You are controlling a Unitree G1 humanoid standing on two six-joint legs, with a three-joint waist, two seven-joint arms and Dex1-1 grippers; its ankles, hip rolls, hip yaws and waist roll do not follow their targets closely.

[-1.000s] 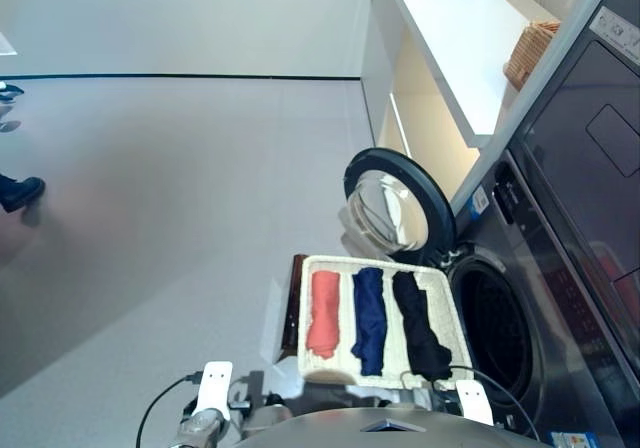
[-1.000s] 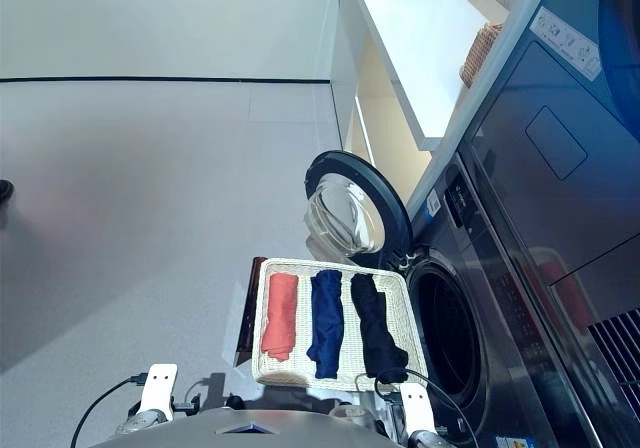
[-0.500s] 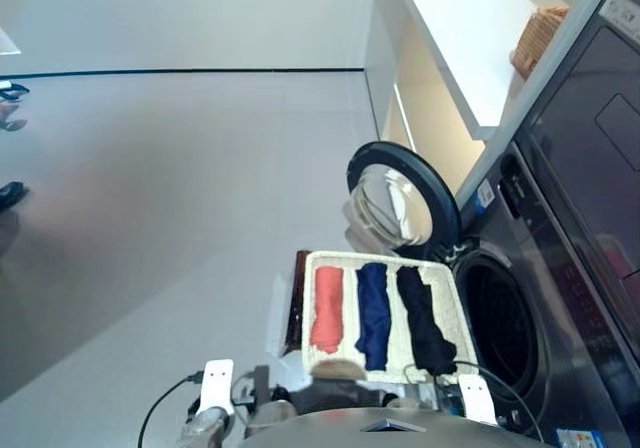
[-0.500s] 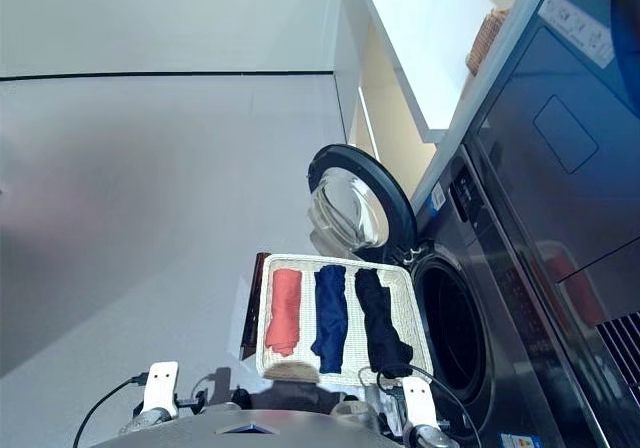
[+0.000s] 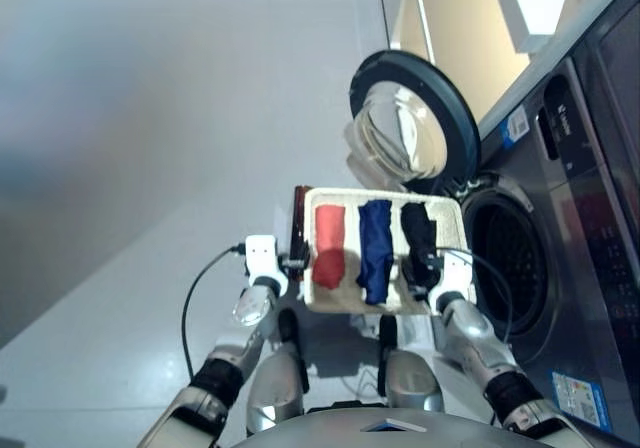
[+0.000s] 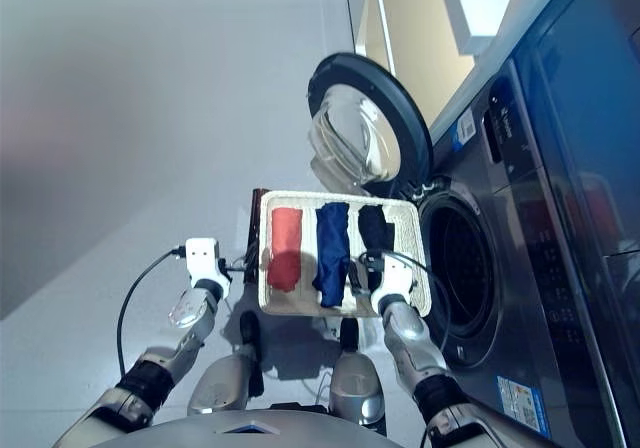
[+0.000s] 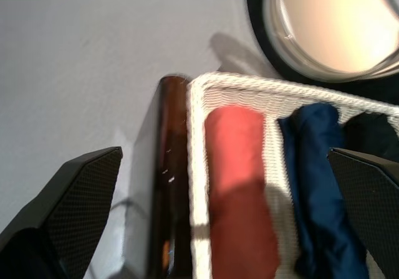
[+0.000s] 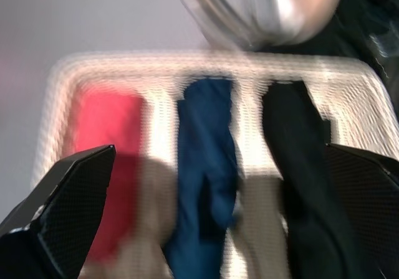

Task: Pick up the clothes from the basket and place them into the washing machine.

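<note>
Here, in the head views, the basket (image 5: 452, 230) sits a little below the frame's centre, on a dark brown stand (image 5: 297, 230) that shows along its left edge. Three clothes lie in it side by side: the coral-red garment (image 5: 329, 245) on the left, the navy garment (image 5: 375, 248) in the middle, the black garment (image 5: 417, 240) on the right. Just right of the basket is the washing machine (image 5: 580, 258), its drum hole (image 5: 510, 273) dark and uncovered, with the porthole door (image 5: 412, 123) swung out above the basket, in the upper middle of the frame. The left gripper (image 5: 290, 262) hangs just beside the basket's left rim; the right gripper (image 5: 425, 268) is over the near end of the black garment.

In the left wrist view, the left gripper's two fingers (image 7: 81, 198) stand spread wide at the bottom corners with nothing between them; the coral-red garment lies mid-frame, the brown stand beside the basket's rim.

In the right wrist view, blurred, the right gripper's fingers (image 8: 68, 198) are likewise spread and hold nothing; all three garments show between them, the door glass in the upper part of the frame.
</note>
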